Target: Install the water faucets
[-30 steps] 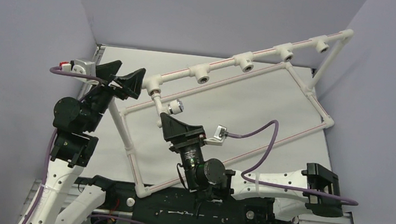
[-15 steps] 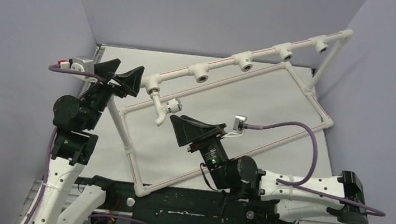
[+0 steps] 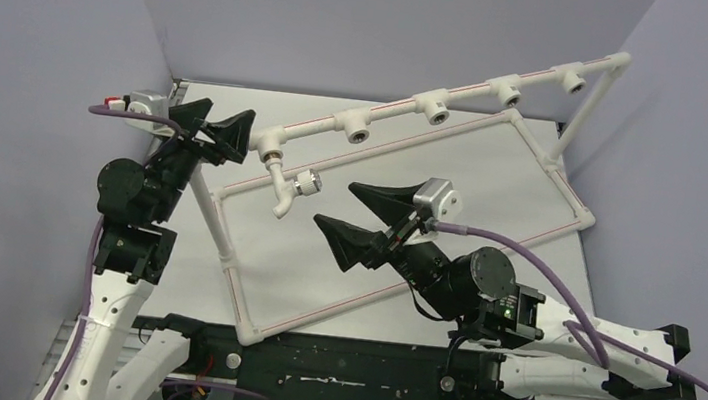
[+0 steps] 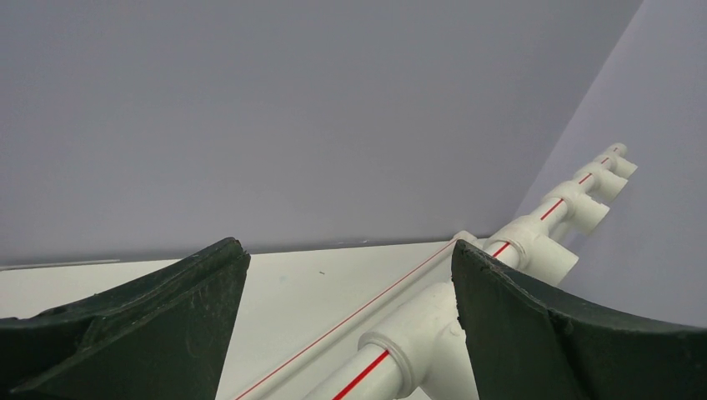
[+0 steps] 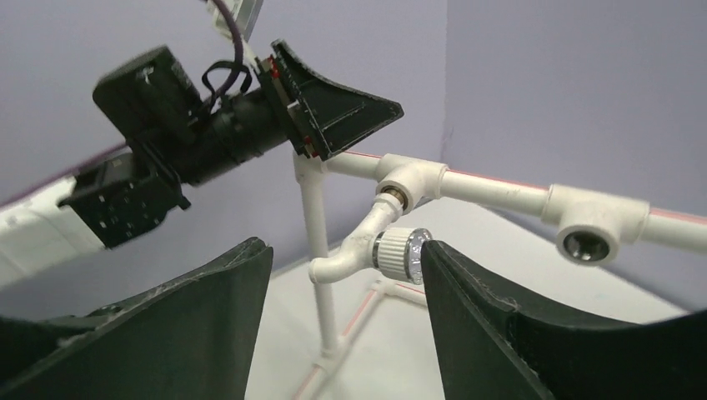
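white plastic pipe frame (image 3: 386,151), marked with thin red lines, lies at an angle on a pale bench (image 3: 452,186) between lilac-grey walls (image 3: 350,18). its raised top rail (image 3: 395,112) runs from the near left to the far right and carries a row of sockets. the tee socket (image 3: 271,138) nearest the left end holds the one water faucet (image 3: 284,192). the faucet's brass threaded end (image 5: 392,197) sits in the socket mouth. its white body hangs down from there and curves to a spout, and its round silvery knob (image 3: 309,183) sticks out to the right. four tee sockets (image 3: 433,108) further along the rail show dark round mouths facing the near side. in the right wrist view the closest of them shows a metal-lined opening.

the left tool (image 3: 228,120) is raised at the left end of the top rail, its two black fingers wide apart with the rail below and beyond them. the left wrist view shows the pipe close to the right finger (image 4: 567,333) and well clear of the other, so it is not clamped. whether that right finger touches the pipe cannot be told.

the right tool (image 3: 334,205) hovers above the bench inside the frame, near the faucet but apart from it, its tips aimed toward it. its fingers are spread and hold nothing. the faucet shows through the gap between them.
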You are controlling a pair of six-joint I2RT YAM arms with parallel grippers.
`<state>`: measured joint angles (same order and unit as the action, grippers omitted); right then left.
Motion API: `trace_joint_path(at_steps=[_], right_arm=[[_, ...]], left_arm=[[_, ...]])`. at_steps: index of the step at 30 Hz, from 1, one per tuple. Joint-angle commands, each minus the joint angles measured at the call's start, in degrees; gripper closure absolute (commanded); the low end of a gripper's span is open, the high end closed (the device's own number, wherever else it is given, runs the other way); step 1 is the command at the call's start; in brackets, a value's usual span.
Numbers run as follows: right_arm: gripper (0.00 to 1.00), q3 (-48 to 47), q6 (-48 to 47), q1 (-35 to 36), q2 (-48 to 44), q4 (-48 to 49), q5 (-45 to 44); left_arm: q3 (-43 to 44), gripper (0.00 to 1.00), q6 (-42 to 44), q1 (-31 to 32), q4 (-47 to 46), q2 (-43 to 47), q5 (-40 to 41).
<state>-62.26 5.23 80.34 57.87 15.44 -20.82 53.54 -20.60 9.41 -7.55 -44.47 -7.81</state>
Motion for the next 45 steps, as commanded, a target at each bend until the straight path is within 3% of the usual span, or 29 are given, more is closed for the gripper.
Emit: trace_joint_path(at_steps=[1, 9, 16, 24, 30, 35, 45], right_arm=[[0.34, -6.30, -20.32, 0.01, 1.29, -12.03, 7.61], [0.29, -7.87, -48.28, 1.94, 3.68, -18.27, 10.04], [0.26, -7.70, -72.79, 5.05, 8.14, -16.91, 3.88], [0.24, -8.48, -89.93, 5.73, 14.07, -11.91, -2.50], [0.24, -6.89, -99.92, 5.05, 18.47, -2.35, -6.89], [0.25, -7.73, -100.84, 3.07, 21.92, 0.17, -7.19], [0.31, -8.38, -99.73, -0.17, 25.97, 3.37, -6.71]], left_arm=[[-3.89, 0.10, -1.28, -1.38, 15.44, -5.49, 1.01], [-3.47, 0.11, -1.46, -1.25, 15.96, -6.81, -0.07], [-2.00, 0.11, -1.21, -1.22, 16.83, -7.32, -2.19], [1.19, 0.11, -0.67, -1.02, 17.98, -7.74, -1.81], [6.98, 0.11, -1.12, -0.68, 20.79, -9.25, -1.81], [12.88, 0.11, -1.10, -0.43, 23.57, -11.14, 0.15], [22.23, 0.11, 4.24, -0.41, 26.69, -14.55, 14.21]])
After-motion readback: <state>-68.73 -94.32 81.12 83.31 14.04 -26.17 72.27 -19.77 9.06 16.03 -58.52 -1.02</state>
